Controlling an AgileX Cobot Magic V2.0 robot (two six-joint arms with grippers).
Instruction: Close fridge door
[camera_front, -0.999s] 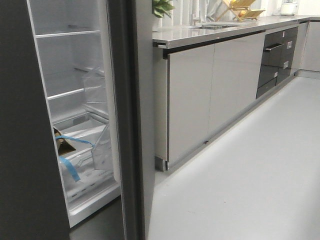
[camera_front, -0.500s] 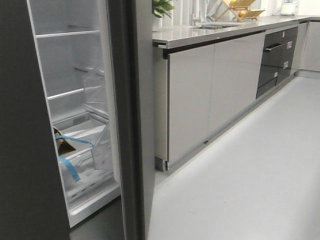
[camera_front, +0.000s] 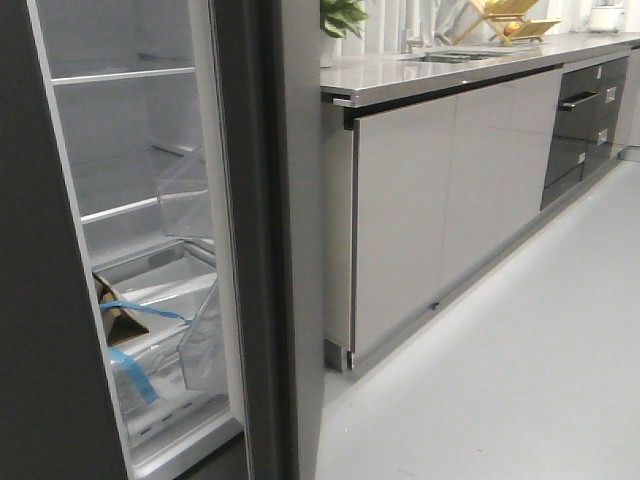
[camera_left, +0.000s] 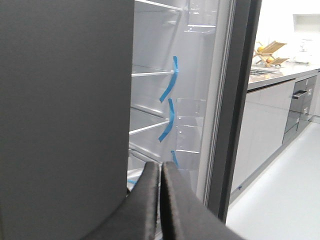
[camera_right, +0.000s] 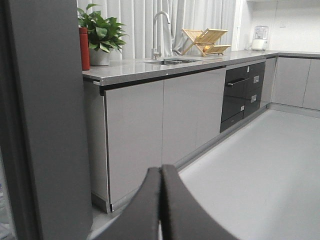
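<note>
Everything in the front view has slid and grown since a second ago: the cabinet run sits further right and larger, and the fridge fills more of the left, so my base or camera has closed in on the fridge.

Largest first. The fridge door (camera_front: 45, 330) is the tall matte dark grey slab left of centre in the front view, standing open with its long axis vertical; the same dark slab stands right of centre in the left wrist view (camera_left: 65, 120). Between it and the fridge's dark side wall (camera_front: 275, 250) I see the white interior with shelves (camera_front: 125, 75), clear bins (camera_front: 190, 195) and strips of blue tape (camera_front: 140, 308). To the right runs the pale grey cabinet (camera_front: 400, 220) under the steel counter (camera_front: 450, 68).

The relation I steer by: the door stands between the two arms, with its outer face toward the right gripper (camera_right: 161, 205), which looks out at the cabinets and floor (camera_right: 260, 170). Both pairs of jaws are pressed together on nothing. My judgement is that the right arm should push the door's outer face sideways toward the opening.
</note>
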